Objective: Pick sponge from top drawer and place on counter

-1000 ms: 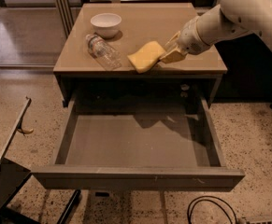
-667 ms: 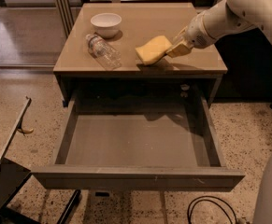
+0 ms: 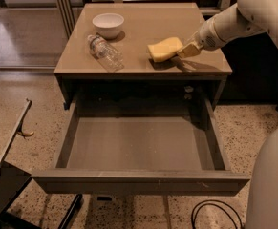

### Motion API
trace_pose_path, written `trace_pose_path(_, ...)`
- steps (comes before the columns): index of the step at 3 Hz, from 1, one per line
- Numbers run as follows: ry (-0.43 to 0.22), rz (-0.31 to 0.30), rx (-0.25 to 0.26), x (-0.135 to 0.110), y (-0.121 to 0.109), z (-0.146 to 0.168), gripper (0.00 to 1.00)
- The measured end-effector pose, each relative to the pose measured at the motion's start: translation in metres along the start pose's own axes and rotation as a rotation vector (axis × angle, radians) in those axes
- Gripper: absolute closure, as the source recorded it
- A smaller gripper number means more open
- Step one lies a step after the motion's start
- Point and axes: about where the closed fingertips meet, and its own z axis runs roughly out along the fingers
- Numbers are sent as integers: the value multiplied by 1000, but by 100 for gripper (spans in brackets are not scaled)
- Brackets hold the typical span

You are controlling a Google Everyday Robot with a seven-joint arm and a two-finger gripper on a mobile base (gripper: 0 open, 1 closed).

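Note:
The pale-yellow sponge (image 3: 164, 48) is being let go at its right end by my gripper (image 3: 185, 51), just above the right half of the tan counter (image 3: 148, 20), and casts a shadow on it. The gripper's cream-yellow fingers (image 3: 190, 49) are opening at the sponge, and the white arm reaches in from the upper right. The top drawer (image 3: 141, 180) is pulled fully out below the counter. Its flat grey bottom is bare.
A white bowl (image 3: 108, 24) and a clear plastic bottle (image 3: 105, 52) lying on its side are on the counter's left half. My white body (image 3: 272, 185) fills the lower right. A black cable (image 3: 210, 214) lies on the floor. A dark frame (image 3: 5, 190) stands at lower left.
My gripper has carried the sponge to the right and a little farther back over the counter. The drawer, bowl and bottle have not moved.

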Motion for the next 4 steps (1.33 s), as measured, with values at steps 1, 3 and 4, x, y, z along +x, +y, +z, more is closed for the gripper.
trace_pose_path(1,6,26,0,1,-2,3,52)
trace_pose_path(3,68,70,-25,6,0,9,5)
trace_pose_path(4,68,70,-25,6,0,9,0)
